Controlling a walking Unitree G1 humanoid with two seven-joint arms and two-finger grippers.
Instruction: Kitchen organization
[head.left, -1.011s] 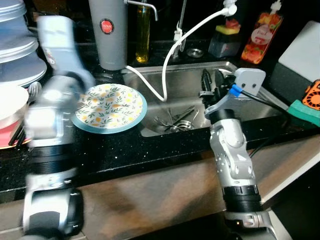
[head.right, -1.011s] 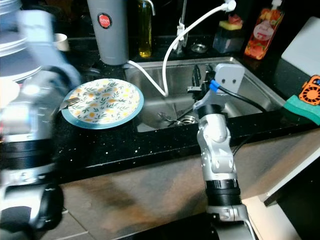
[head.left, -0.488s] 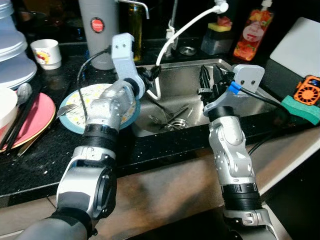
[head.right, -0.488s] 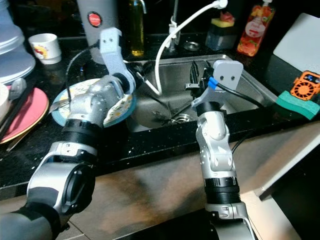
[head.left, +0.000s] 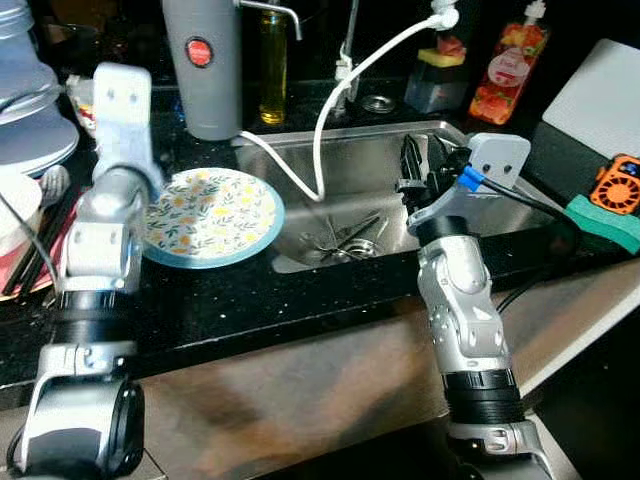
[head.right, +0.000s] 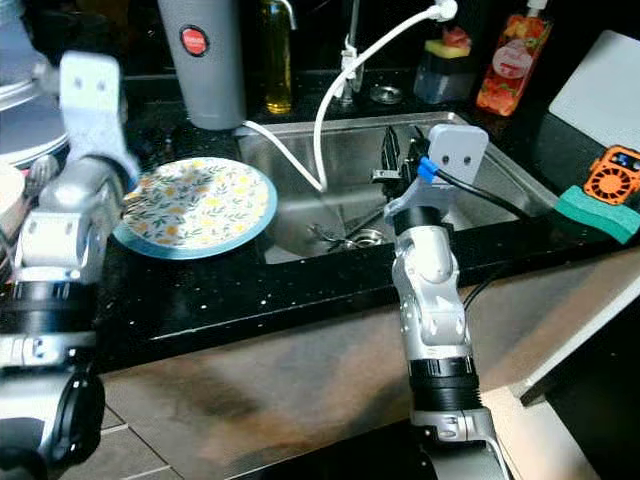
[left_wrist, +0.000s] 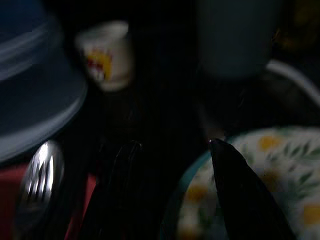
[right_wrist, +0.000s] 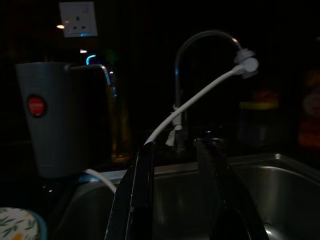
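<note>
Head view: the floral plate (head.left: 212, 214) sits on the tabletop (head.left: 250, 300) at 9 o'clock of the sink (head.left: 370, 170); I'd guess reaching for the dishes and cutlery at the left comes next. Left wrist: left gripper (left_wrist: 175, 195) spread, empty, in the air above the plate's rim, stacked dishes (left_wrist: 35, 95) crowding it. Right wrist: right gripper (right_wrist: 177, 185) parted, probably empty, above the basin.

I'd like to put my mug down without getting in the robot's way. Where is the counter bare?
The front strip of black counter, between the floral plate and the counter edge, is bare. The left end is crowded: stacked dishes, spoon. The sink holds cutlery and a hose.
</note>
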